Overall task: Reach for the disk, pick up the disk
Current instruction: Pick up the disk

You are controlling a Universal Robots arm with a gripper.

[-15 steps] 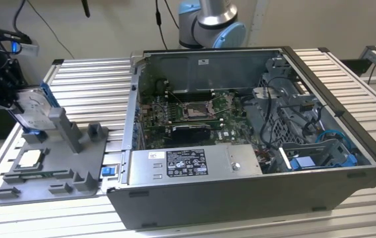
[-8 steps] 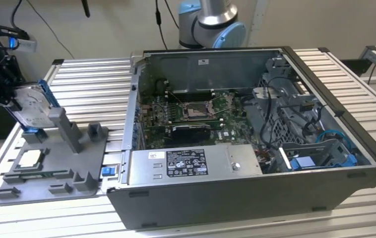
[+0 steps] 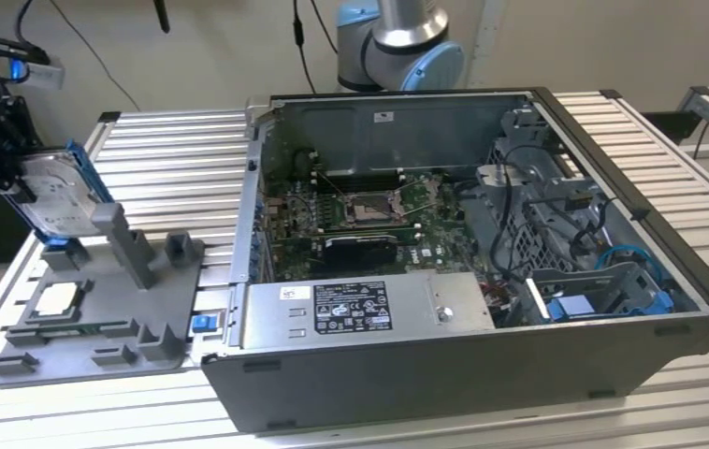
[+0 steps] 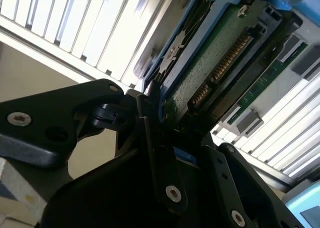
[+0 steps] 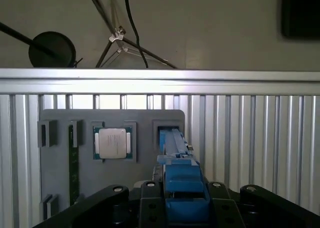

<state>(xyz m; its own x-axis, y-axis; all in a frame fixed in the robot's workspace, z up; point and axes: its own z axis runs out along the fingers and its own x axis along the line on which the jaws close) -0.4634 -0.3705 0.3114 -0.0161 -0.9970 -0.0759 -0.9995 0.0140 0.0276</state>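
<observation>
We see the disk (image 3: 62, 192) standing on edge and slightly tilted at the exterior view's left, its blue bracket framing the silver face. Its lower end sits at a corner slot of the grey holder tray (image 3: 118, 313); we cannot tell whether it is clear of the slot. The end effector (image 3: 11, 178) pinches the disk from both sides. In the second wrist view its black fingers (image 4: 150, 123) clamp the bracket edge beside the green circuit board. A small silver chip (image 5: 112, 143) lies in the tray nearby. The tray rests on the slatted counter (image 3: 167, 159) beside an open computer case (image 3: 455, 374).
</observation>
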